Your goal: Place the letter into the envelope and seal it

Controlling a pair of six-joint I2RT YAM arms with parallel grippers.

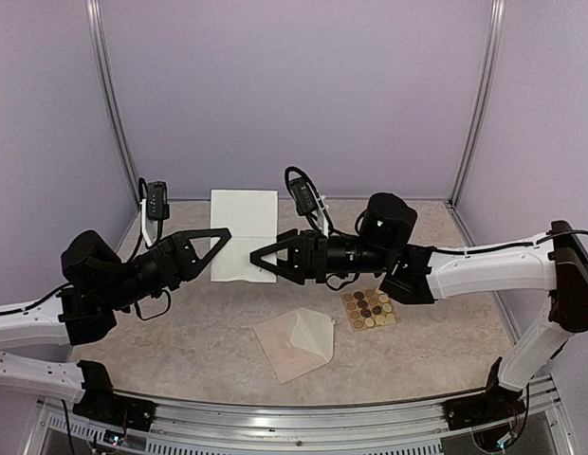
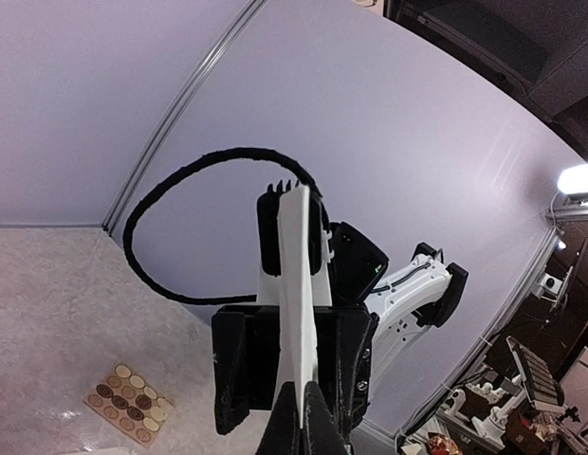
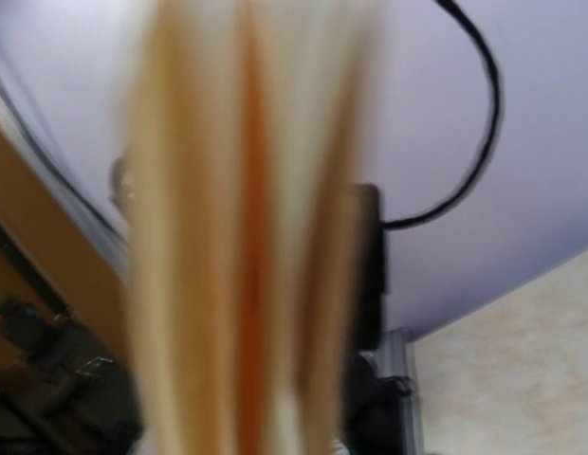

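Note:
The letter, a cream sheet with a crease across its middle, hangs in the air between both arms. My left gripper is shut on its left edge. In the left wrist view the letter stands edge-on, rising from my left gripper. My right gripper is at the sheet's lower right, and its black fingers stand apart on either side of the paper. The right wrist view is filled by the blurred letter, which hides the fingers. The envelope lies on the table, flap open.
A square card of round brown and yellow stickers lies right of the envelope, under the right arm, and shows low left as the sticker card. Purple walls with metal posts close in the table.

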